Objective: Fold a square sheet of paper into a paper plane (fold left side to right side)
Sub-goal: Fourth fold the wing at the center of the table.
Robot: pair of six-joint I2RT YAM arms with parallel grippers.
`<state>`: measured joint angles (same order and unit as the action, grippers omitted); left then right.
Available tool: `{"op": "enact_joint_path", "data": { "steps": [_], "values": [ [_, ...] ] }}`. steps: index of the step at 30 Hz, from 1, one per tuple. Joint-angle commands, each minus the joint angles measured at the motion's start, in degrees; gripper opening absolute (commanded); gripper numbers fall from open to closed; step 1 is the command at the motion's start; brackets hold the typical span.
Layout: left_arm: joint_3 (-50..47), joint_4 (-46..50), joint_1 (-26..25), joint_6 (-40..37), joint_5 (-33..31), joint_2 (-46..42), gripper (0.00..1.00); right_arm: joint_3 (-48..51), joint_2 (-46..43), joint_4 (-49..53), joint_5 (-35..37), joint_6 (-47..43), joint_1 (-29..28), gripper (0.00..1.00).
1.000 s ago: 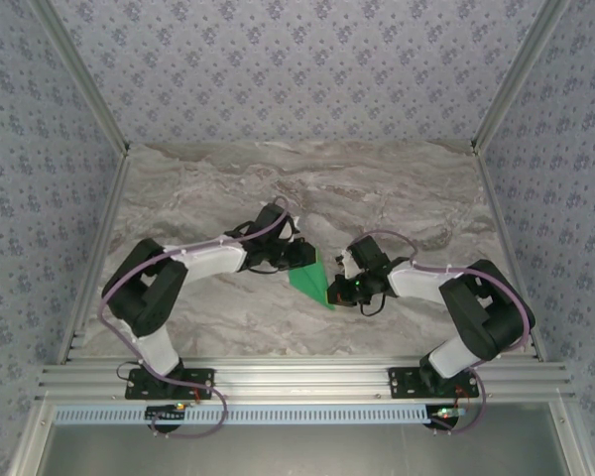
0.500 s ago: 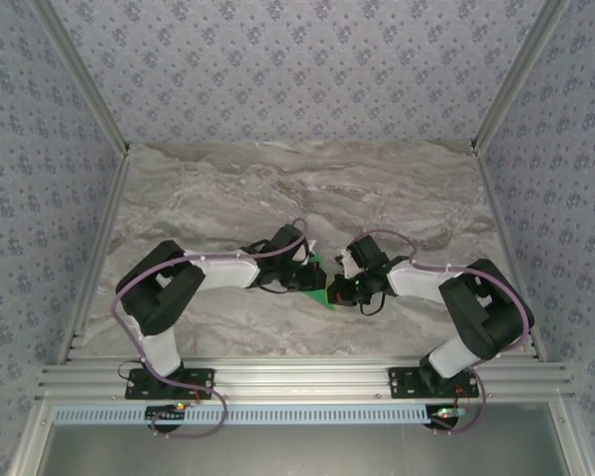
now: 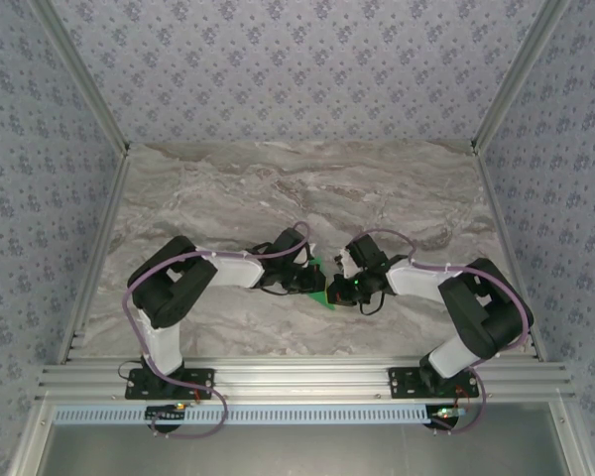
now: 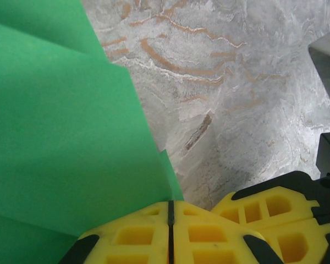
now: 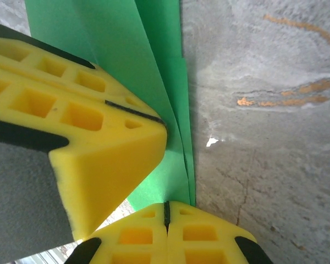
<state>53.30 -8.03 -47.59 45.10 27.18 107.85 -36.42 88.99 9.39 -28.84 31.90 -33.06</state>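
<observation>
Green paper is nearly hidden from above now. A second ago the creased sheet of paper (image 3: 324, 296) showed as an open triangle on the marble table (image 3: 278, 188) between the two arms, with the left gripper (image 3: 310, 281) at its left edge. Since then the left arm has swung rightward over it, and only slivers of green peek out around the wrist. Its jaws, a little apart before, have pressed together. In the left wrist view the yellow fingers (image 4: 126, 236) meet in a thin seam with the sheet's folded edge running straight into it, so I read a pinch on the paper. Just beside it, the right gripper (image 3: 335, 290) has not moved — its jaws stay pressed together on the narrow near end of the layered sheet, anchoring it. By my judgement the left side is now laid over toward the right. The crease has yet to be pressed flat — a slip at either pinch would skew the edges.
</observation>
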Motion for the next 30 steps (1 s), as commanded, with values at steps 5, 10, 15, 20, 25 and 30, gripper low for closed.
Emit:
{"op": "enact_joint_path", "data": {
  "steps": [5, 10, 15, 20, 25, 30],
  "values": [
    [-0.9, 0.6, 3.5, -3.7, -3.2, 3.0, 0.07, 1.6, 4.6, 12.3, 11.0, -1.7, -1.3, 0.0],
    [-0.4, 0.8, 6.3, -6.4, -2.8, 3.4, 0.08, 1.6, 5.5, 12.5, 11.1, -1.6, -1.8, 0.0],
    [0.8, 1.1, 8.9, -8.9, -1.4, 4.0, 0.08, 1.7, 5.6, 12.9, 11.1, -1.6, -2.1, 0.0],
    [2.9, 2.3, 11.9, -11.0, 0.3, 5.2, 0.09, 1.6, 5.6, 13.4, 11.2, -1.9, -2.1, 0.0],
    [4.7, 3.0, 15.0, -13.0, 1.5, 6.5, 0.09, 1.8, 5.7, 13.6, 11.3, -2.0, -2.2, 0.0],
    [5.3, 2.8, 18.3, -13.9, 2.4, 7.8, 0.09, 1.8, 5.7, 13.8, 11.3, -2.0, -2.3, 0.0]
  ]
}}
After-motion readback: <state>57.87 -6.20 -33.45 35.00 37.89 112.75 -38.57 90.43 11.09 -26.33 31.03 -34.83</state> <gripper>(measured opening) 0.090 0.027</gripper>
